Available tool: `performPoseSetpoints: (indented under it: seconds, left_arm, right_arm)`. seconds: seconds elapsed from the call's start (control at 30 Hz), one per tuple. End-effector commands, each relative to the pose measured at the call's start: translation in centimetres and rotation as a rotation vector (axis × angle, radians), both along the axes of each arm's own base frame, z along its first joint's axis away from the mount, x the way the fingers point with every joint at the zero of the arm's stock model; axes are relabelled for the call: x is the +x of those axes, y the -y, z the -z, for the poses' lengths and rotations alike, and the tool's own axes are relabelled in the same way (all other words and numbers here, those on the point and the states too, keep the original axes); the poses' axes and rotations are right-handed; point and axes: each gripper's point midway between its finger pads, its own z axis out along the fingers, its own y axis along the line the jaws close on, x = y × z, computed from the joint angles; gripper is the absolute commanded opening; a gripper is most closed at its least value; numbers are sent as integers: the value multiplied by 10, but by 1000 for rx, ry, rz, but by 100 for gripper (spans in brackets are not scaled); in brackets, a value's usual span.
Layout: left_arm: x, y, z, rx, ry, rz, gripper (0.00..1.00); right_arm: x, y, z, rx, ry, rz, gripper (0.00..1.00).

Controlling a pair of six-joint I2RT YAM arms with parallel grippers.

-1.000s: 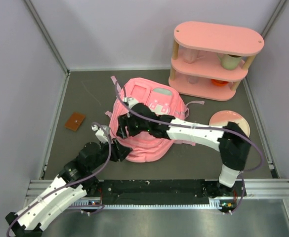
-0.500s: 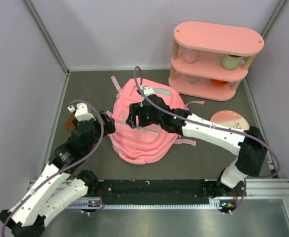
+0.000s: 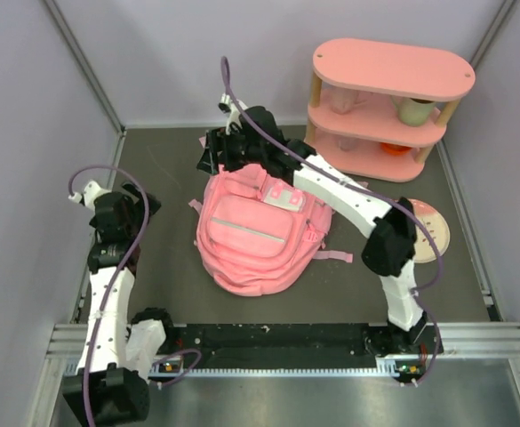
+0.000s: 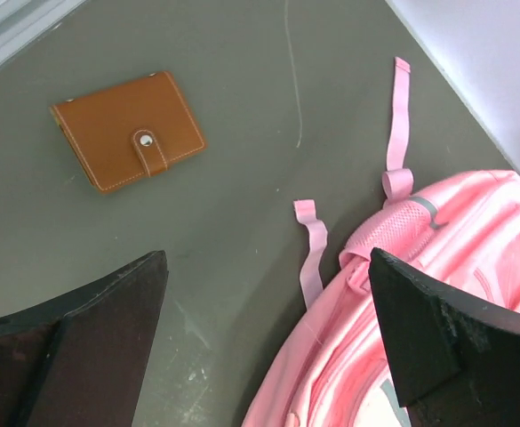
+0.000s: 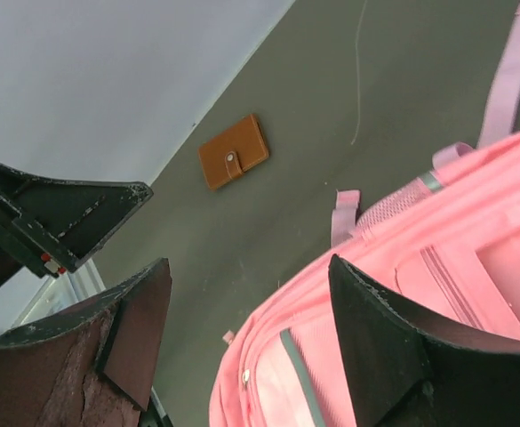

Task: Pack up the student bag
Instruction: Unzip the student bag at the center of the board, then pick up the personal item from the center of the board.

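At the centre of the table [image 3: 153, 276] lies the student bag [image 3: 246, 236]. At its nine o'clock the left gripper [image 4: 264, 258] hangs spread wide and empty, near a brown wallet [image 4: 126, 131]. At three o'clock sits a pink plate [image 3: 424, 218]. Over the bag's eleven o'clock edge the right gripper [image 5: 249, 267] gapes, holding nothing. At one o'clock stands a pink shelf unit [image 3: 393, 71].
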Motion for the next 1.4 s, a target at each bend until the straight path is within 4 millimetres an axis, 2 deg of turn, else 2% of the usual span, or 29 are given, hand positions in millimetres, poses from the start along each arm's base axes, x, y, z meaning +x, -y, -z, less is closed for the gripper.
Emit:
performPoseSetpoints:
  seconds: [0.0, 0.03, 0.07, 0.13, 0.17, 0.2, 0.37, 0.43, 0.5, 0.53, 0.6, 0.63, 0.77, 0.8, 0.83, 0.9, 0.93, 1.07, 1.1, 1.13, 1.2, 1.37]
  left_arm:
    - [14, -8, 26, -108, 22, -34, 98]
    - [16, -8, 34, -135, 17, -43, 98]
    - [15, -11, 55, -159, -26, -63, 98]
    - [19, -16, 66, -192, -21, -91, 96]
    - [16, -23, 78, -204, -45, -127, 95]
    - [15, -28, 82, -206, -46, -153, 95]
    - [8, -70, 87, -141, -54, -302, 97]
    - [12, -77, 83, -141, -40, -294, 98]
    - [15, -93, 83, -142, -53, -326, 98]
    - [16, -98, 83, -134, -67, -332, 98]
    - [17, -109, 92, -144, -110, -354, 98]
    - [19, -110, 96, -145, -118, -343, 97]
    - [31, -107, 110, -151, -118, -279, 98]
    - [39, -110, 107, -141, -97, -264, 98]
    - [41, -110, 118, -155, -128, -259, 98]
    - [55, -109, 114, -152, -101, -205, 97]
    - [60, -110, 119, -163, -120, -198, 96]
    - [65, -112, 133, -173, -191, -187, 95]
    - [67, -115, 134, -166, -188, -190, 95]
    - [69, -116, 139, -167, -198, -191, 94]
    - [72, -118, 142, -170, -200, -194, 92]
    - [79, -122, 155, -163, -236, -180, 81]
  right_arm:
    - [7, -33, 20, -8, -30, -133, 71]
    - [7, -40, 25, 1, -49, -159, 71]
    - [12, -48, 35, 3, -59, -169, 71]
    - [16, -56, 49, -1, -77, -172, 72]
    - [22, -63, 60, -2, -85, -180, 73]
    - [22, -66, 64, 1, -91, -194, 73]
    - [21, -74, 90, -4, -122, -233, 74]
    - [16, -75, 95, -12, -123, -259, 74]
    - [13, -72, 102, -28, -128, -270, 74]
    - [14, -69, 97, -28, -115, -266, 74]
    - [11, -65, 102, -44, -121, -269, 74]
    - [9, -63, 96, -43, -107, -271, 74]
    - [11, -53, 97, -40, -121, -272, 74]
    - [11, -52, 95, -34, -128, -273, 74]
    - [12, -49, 94, -29, -135, -273, 74]
    - [14, -44, 90, -14, -147, -278, 74]
    - [14, -43, 89, -11, -153, -277, 74]
    - [18, -31, 92, -10, -172, -257, 73]
    - [22, -27, 86, 5, -167, -245, 73]
    - [22, -24, 93, -1, -182, -240, 73]
    - [27, -18, 88, 14, -182, -224, 73]
    - [36, -6, 96, 21, -218, -196, 73]
